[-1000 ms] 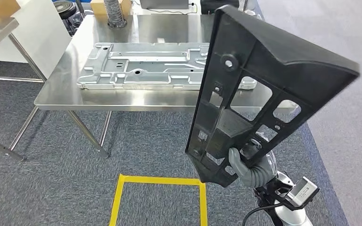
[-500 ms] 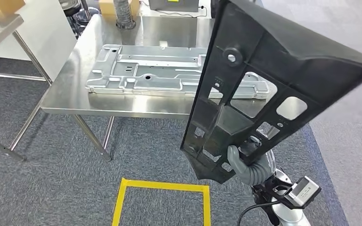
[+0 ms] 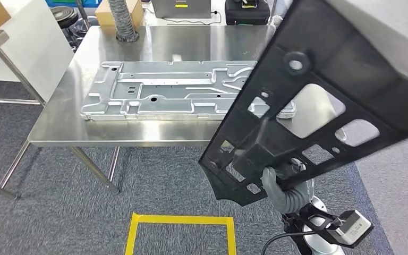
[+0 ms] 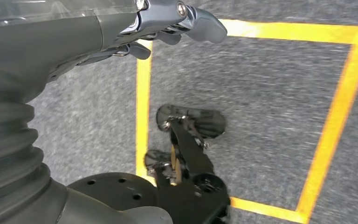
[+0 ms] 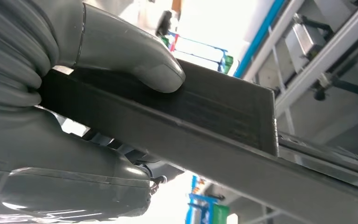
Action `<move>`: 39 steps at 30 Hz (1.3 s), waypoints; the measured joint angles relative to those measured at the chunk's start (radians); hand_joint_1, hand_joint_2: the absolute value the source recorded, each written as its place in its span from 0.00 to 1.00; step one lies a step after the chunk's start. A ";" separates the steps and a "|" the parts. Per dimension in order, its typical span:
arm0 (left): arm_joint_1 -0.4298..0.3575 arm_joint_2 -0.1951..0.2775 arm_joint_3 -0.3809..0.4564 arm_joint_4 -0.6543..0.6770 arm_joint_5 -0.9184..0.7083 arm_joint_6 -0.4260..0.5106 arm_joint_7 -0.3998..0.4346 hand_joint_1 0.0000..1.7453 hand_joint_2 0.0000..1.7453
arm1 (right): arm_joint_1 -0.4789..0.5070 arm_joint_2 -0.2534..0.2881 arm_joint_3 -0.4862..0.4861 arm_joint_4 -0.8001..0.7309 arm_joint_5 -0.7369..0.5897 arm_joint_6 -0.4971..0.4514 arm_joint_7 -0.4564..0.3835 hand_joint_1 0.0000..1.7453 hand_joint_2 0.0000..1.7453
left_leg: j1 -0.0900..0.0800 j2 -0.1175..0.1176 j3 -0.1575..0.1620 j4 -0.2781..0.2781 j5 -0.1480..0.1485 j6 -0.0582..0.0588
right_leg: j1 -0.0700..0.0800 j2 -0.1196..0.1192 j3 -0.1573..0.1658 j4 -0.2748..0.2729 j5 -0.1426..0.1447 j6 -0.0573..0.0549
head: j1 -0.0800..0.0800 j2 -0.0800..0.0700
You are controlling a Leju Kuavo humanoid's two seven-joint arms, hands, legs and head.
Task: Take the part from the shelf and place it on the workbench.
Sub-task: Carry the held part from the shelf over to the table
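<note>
**Part tipped flatter, held above the bench's near edge**

Since a second ago the part (image 3: 319, 101) has tilted from near upright to a lower slant, its far end now running off the picture's top right; the whole view has also shifted, so the camera moved too.

Left of the right hand, a yellow tape square (image 3: 180, 223) lies on the grey carpet. The left hand (image 4: 168, 28) hangs above this tape, fingers loosely curled and apart, nothing in them.

Beyond the right hand stands the steel bench (image 3: 58, 127), carrying a silver plate (image 3: 164, 90). The part's upper span crosses in front of the plate's right end.

The right hand (image 3: 281, 186) grips the part at its lower end, thumb pressed on one face, fingers wrapped behind. In the right wrist view the thumb (image 5: 126, 51) lies flat on the part's dark edge.
</note>
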 joint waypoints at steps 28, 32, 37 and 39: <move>-0.004 0.025 -0.064 0.001 -0.004 0.001 -0.024 0.00 1.00 | 0.012 0.029 -0.070 -0.080 -0.003 -0.102 -0.052 1.00 1.00 | -0.010 0.013 -0.029 0.155 -0.139 0.005 | 0.014 -0.019 -0.005 -0.012 0.020 -0.021 | -0.015 0.000; -0.004 0.028 -0.079 0.001 -0.009 0.000 -0.040 0.00 1.00 | -0.001 0.033 -0.129 -0.102 0.038 -0.207 -0.051 1.00 1.00 | -0.004 0.014 0.003 -0.032 0.029 0.009 | 0.008 -0.013 0.042 0.002 -0.029 0.006 | -0.014 0.000; -0.019 0.032 -0.101 0.001 -0.007 -0.003 -0.048 0.00 1.00 | -0.069 0.030 -0.246 -0.097 0.295 -0.474 0.021 1.00 1.00 | -0.008 0.014 0.010 -0.040 0.026 0.046 | 0.003 -0.019 0.020 0.049 -0.071 0.035 | -0.013 0.000; -0.023 0.033 -0.110 0.001 -0.003 -0.001 -0.049 0.00 1.00 | -0.118 0.019 -0.285 -0.067 0.506 -0.563 0.116 1.00 1.00 | -0.009 0.015 0.013 -0.043 0.021 0.054 | 0.002 -0.023 -0.059 0.179 -0.118 0.040 | -0.011 0.000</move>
